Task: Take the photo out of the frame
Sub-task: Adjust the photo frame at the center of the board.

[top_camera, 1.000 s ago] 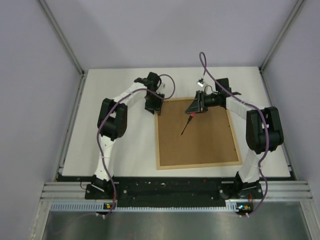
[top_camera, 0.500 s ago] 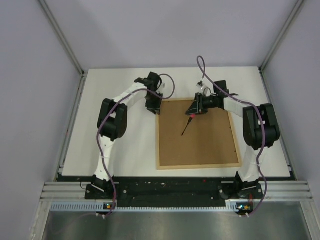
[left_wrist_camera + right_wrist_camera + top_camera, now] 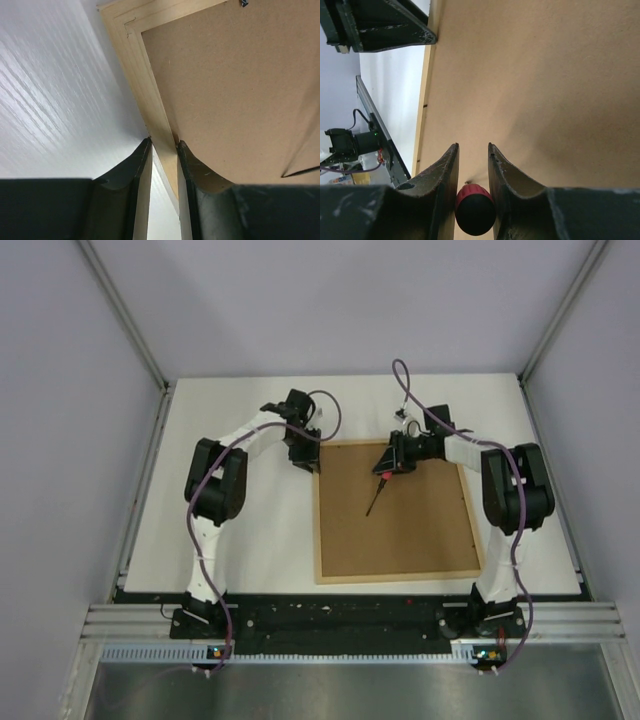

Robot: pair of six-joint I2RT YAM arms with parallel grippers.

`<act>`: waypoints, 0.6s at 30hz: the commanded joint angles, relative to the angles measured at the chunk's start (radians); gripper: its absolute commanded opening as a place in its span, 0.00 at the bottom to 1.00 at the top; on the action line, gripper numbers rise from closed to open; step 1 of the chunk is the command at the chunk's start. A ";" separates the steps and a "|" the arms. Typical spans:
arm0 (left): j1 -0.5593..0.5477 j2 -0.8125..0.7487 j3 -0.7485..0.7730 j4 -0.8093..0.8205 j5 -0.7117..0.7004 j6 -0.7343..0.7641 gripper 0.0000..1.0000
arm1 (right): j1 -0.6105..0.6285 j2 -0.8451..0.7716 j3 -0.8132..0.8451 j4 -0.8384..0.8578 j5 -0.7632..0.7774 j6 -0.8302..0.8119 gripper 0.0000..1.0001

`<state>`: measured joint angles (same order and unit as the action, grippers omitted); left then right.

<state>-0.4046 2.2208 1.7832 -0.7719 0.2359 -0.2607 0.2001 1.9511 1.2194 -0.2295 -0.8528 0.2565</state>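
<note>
The frame [image 3: 318,530] lies face down on the table, its pale wood rim around the plain brown backing board [image 3: 405,515]. The photo is hidden under the board. My left gripper [image 3: 306,460] is at the frame's far left corner; in the left wrist view [image 3: 163,142] its jaws are closed on the frame's rim [image 3: 145,85] beside the backing board [image 3: 240,85]. My right gripper [image 3: 386,466] hovers over the board's far part, shut on the red-and-black handle of a screwdriver [image 3: 475,210] whose shaft [image 3: 372,498] points toward the board's middle.
The white tabletop [image 3: 240,530] surrounds the frame, with grey walls on three sides. In the right wrist view the left gripper [image 3: 380,25] shows beyond the frame's rim [image 3: 426,100]. A black rail [image 3: 330,615] runs along the near edge.
The left arm's elbow has swung a little to the left while its gripper stays at the frame's corner. The right arm has come down lower, still holding the screwdriver.
</note>
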 commanded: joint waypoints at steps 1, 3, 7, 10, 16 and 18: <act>0.061 -0.139 -0.103 0.137 0.204 -0.101 0.00 | 0.004 0.031 0.028 0.002 0.080 -0.056 0.00; 0.084 -0.151 -0.143 0.178 0.259 -0.133 0.00 | 0.002 0.032 0.028 0.004 0.081 -0.053 0.00; 0.139 -0.171 -0.220 0.276 0.370 -0.192 0.00 | 0.002 0.040 0.031 0.002 0.083 -0.053 0.00; 0.167 -0.181 -0.251 0.327 0.428 -0.221 0.00 | 0.004 0.040 0.031 0.004 0.084 -0.053 0.00; 0.204 -0.171 -0.197 0.332 0.451 -0.186 0.01 | 0.002 0.031 0.038 0.002 0.064 -0.051 0.00; 0.213 -0.168 -0.130 0.323 0.410 -0.102 0.23 | 0.002 0.013 0.049 -0.007 0.052 -0.063 0.00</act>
<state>-0.2043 2.1033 1.5444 -0.4915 0.6388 -0.4572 0.2001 1.9747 1.2259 -0.2516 -0.8421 0.2802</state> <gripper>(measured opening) 0.084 0.263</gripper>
